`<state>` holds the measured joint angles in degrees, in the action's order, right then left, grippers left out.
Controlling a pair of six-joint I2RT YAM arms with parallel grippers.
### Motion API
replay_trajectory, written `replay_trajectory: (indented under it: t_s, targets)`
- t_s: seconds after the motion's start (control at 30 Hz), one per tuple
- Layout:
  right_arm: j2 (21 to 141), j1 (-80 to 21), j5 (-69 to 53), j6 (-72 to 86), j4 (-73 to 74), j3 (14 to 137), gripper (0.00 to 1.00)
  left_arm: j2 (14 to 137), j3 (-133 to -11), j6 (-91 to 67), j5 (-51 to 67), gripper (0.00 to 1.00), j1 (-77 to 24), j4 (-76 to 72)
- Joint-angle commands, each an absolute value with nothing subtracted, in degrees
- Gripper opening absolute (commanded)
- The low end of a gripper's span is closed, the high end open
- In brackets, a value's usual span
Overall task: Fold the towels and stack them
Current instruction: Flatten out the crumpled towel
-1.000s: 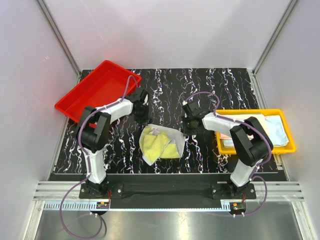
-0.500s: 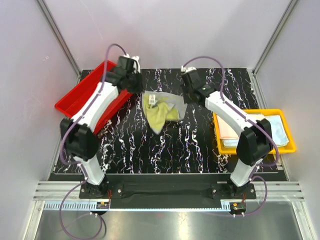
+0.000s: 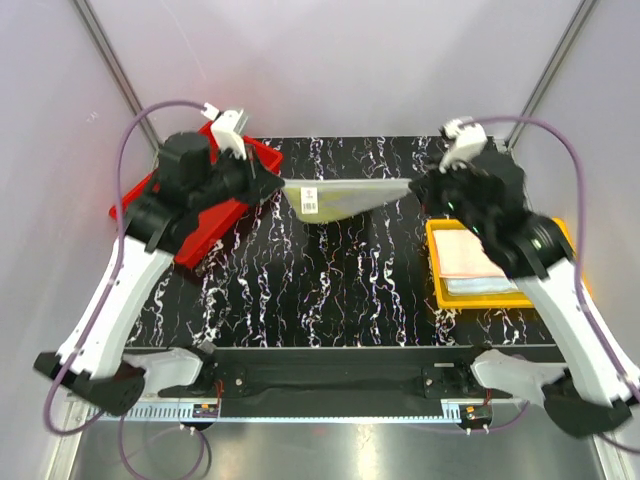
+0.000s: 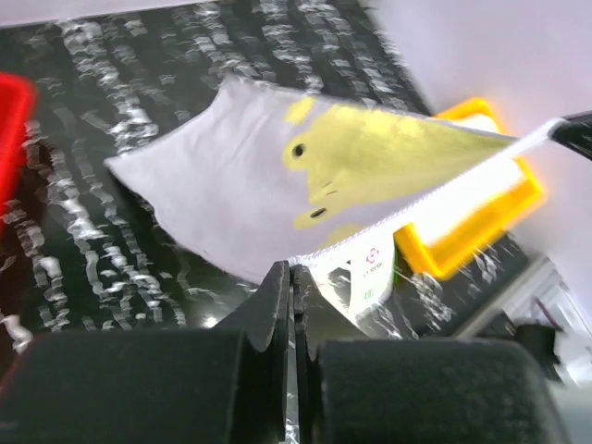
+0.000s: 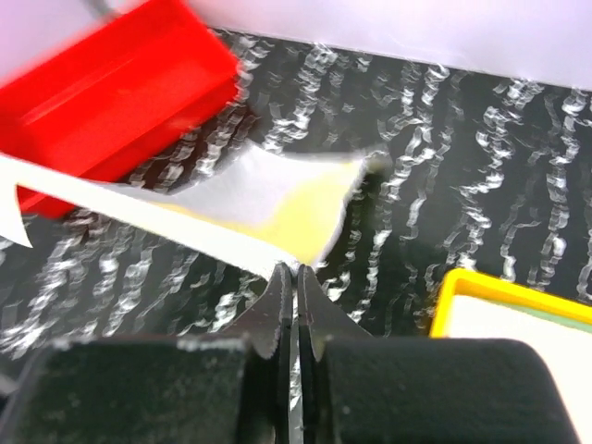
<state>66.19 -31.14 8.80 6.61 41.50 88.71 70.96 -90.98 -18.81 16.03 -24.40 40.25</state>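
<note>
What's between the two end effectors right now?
Only the yellow-and-white towel, stretched between the left end effector and right end effector, each shut on an end; the top view shows it.

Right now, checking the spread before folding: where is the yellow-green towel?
Top view: the towel is stretched over the far middle of the table, held by the left gripper beside the red tray and the right gripper.

Hangs in the air above the bench (image 3: 350, 285): one yellow-green towel (image 3: 350, 195), pale grey-white on its other face, pulled out flat and taut. Pinched at one corner by the left fingers (image 4: 274, 310) and at the opposite one by the right fingers (image 5: 276, 301). Bears a small white tag (image 3: 311, 199) near the left end. Lying flat in the yellow tray (image 3: 490, 301): folded towels (image 3: 465, 260), pink on top, paler below.
</note>
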Motion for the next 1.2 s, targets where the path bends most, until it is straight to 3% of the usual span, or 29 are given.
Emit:
replay_trajectory:
  t_s: [0.0, 0.3, 0.53, 0.67, 0.8, 1.0, 1.17]
  targets:
    - [57.9, -30.9, 3.3, 8.0, 41.2, 82.2, 0.0, 64.9, -86.8, -17.7, 17.5, 0.0, -27.7, 36.7]
    - [44.8, -30.8, -4.5, 17.7, 38.3, 80.1, 0.0, 59.9, -92.0, -20.7, 10.4, 0.0, -43.0, 40.1]
    - [45.9, -30.9, 4.7, 17.7, 37.3, 86.0, 0.0, 66.4, -105.4, -22.4, 1.2, 0.0, -44.6, 47.2]
    - [53.9, -30.9, 20.1, 14.1, 37.0, 85.4, 0.0, 72.0, -106.2, -22.8, -6.2, 0.0, -40.4, 48.9]
    - [62.0, -30.4, 24.2, 7.6, 26.9, 82.1, 0.0, 78.9, -102.0, -24.3, 5.8, 0.0, -30.6, 41.6]
    - [80.8, -19.3, 12.6, 6.3, 16.9, 83.1, 0.0, 93.3, -104.3, -18.6, 11.7, 0.0, -22.8, 30.4]
    - [94.2, -15.8, 1.8, 2.6, 9.6, 85.7, 0.0, 107.0, -110.7, -14.9, 16.5, 0.0, -18.6, 25.8]
